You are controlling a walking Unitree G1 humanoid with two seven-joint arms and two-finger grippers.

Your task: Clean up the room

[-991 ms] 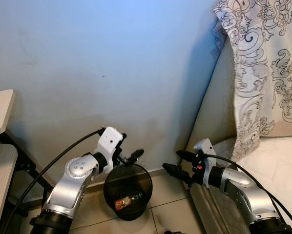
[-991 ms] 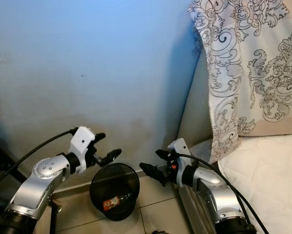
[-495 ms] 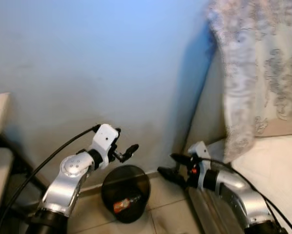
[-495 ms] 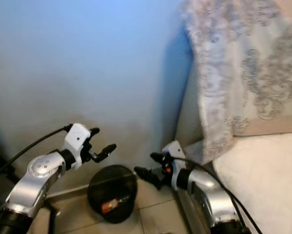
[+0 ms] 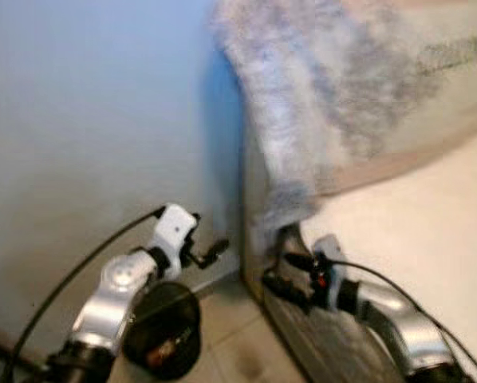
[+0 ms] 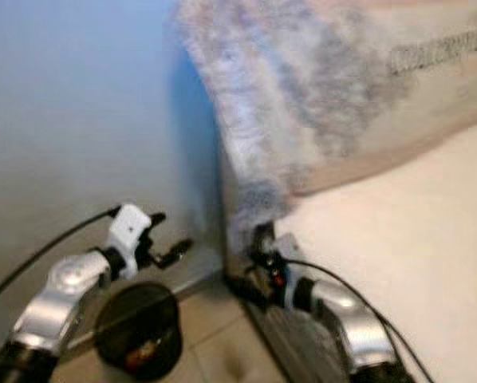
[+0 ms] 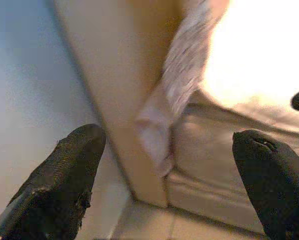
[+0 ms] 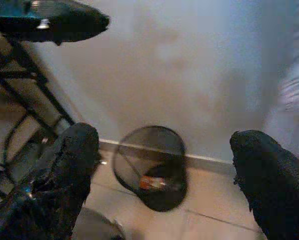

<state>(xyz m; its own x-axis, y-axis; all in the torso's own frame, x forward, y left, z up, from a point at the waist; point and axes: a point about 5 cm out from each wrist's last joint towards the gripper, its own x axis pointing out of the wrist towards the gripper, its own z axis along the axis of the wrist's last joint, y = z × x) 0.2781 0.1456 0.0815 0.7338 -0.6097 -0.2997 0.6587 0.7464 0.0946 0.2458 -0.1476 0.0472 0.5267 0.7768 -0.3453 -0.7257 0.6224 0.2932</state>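
Observation:
A black mesh wastebasket (image 5: 163,331) stands on the tile floor by the blue wall, with a small orange item (image 5: 160,351) at its bottom; the right wrist view also looks down at this wastebasket (image 8: 149,165). My left gripper (image 5: 210,238) hovers open and empty above the basket's rim. To its right, my right gripper (image 5: 277,269) is open and empty at the corner of the bed base (image 5: 318,343). The wrist views show both pairs of fingers spread wide, left gripper (image 7: 167,145) and right gripper (image 8: 164,140). The head views are blurred.
A bed with a pale mattress (image 5: 430,207) and a patterned cover (image 5: 326,88) hanging over its end takes up the right. The blue wall (image 5: 87,120) is on the left. A black table frame (image 8: 19,100) stands to the left of the basket.
The whole view has swung to the right: wall and basket slid left and the bed now takes much more of the picture. Both arms hold their pose with grippers still open.

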